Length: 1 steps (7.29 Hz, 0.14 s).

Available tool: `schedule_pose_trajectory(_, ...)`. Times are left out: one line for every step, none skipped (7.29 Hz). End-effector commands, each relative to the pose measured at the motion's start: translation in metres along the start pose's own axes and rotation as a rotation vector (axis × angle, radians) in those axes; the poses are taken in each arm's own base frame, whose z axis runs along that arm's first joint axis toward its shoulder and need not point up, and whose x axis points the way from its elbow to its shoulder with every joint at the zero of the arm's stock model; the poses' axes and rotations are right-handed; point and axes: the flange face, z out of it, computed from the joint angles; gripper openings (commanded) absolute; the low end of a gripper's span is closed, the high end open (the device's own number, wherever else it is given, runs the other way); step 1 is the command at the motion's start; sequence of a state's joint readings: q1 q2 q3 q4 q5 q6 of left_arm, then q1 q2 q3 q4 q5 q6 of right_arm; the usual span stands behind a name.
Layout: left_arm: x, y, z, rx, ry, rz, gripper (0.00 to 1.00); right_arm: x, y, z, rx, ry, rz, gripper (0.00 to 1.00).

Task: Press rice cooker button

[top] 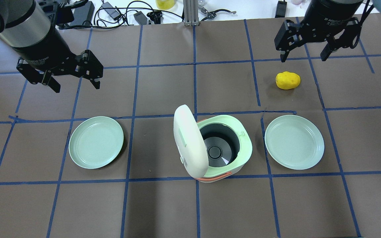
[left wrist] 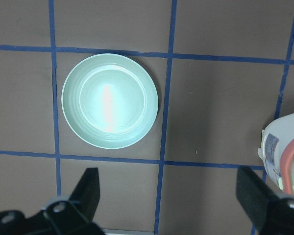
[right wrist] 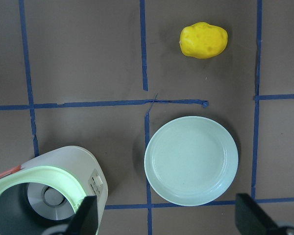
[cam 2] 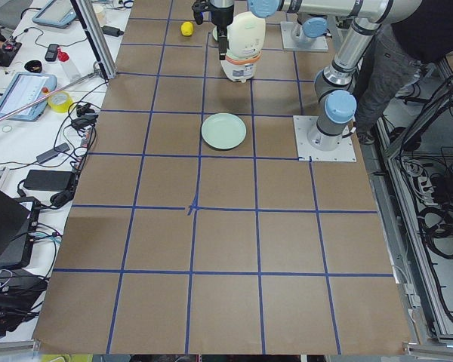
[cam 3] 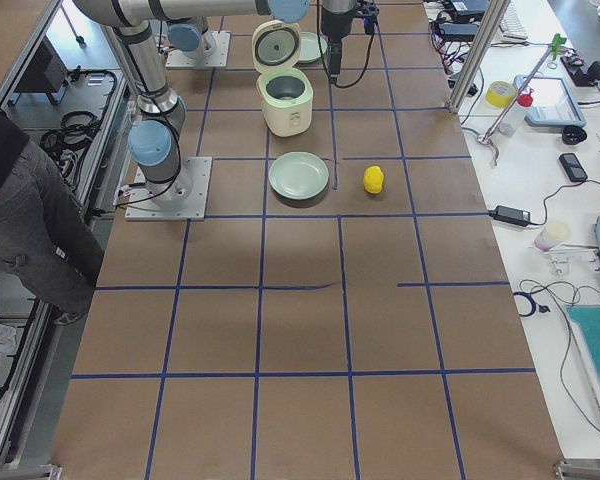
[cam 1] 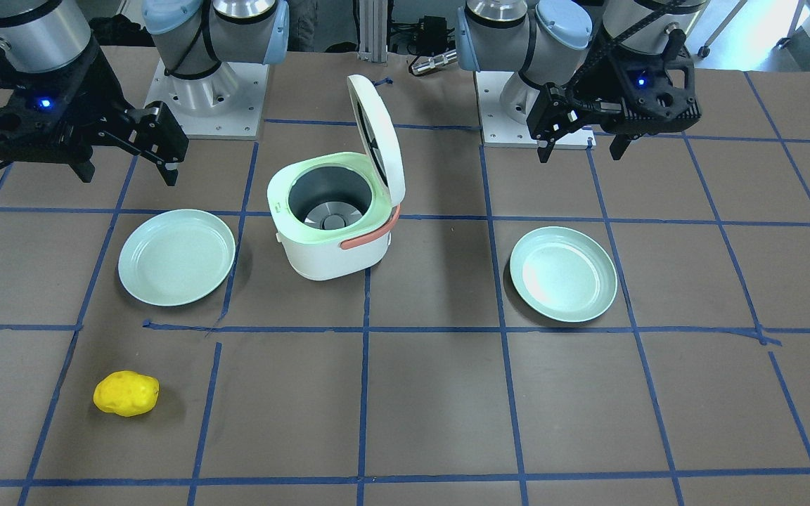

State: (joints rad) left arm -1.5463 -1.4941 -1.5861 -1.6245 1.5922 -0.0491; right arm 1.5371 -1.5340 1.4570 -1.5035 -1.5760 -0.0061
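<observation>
The rice cooker (top: 225, 145) stands mid-table with its white lid (top: 190, 140) swung upright and the grey inner well bare, low down and between the two sets of jaws, touched by neither. A small white nub (cam 1: 279, 237) on the cooker's wall may be the lid-release button, though it is too small to tell for certain. The left gripper (top: 77, 86) hangs high with its jaws wide apart and nothing between them; its wrist camera shows the cooker off to the inner side of those jaws and a pale green plate (top: 96, 142) nearly straight below them. The right gripper (top: 303, 59) hangs just as high, jaws likewise spread and holding nothing, with the cooker below and inward of them, a second green plate (top: 294, 142) beneath, and a yellow, potato-like lump (top: 288, 80) lying beyond that plate. All of it rests on a brown table (top: 164, 205) gridded with blue tape. Judged from the raised lid, the press that frees it looks already made; if the task means another button, or a press with the lid down, that work lies ahead, since no finger is near the cooker
</observation>
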Motion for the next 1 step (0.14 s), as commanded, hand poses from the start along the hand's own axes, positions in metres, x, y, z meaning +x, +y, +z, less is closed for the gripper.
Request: schedule_pose_trajectory(0.0000,0.0000,0.0000,0.000,0.000,0.000,1.00,0.0001,0.0000,0.0002,0.000,0.001,0.000,1.00)
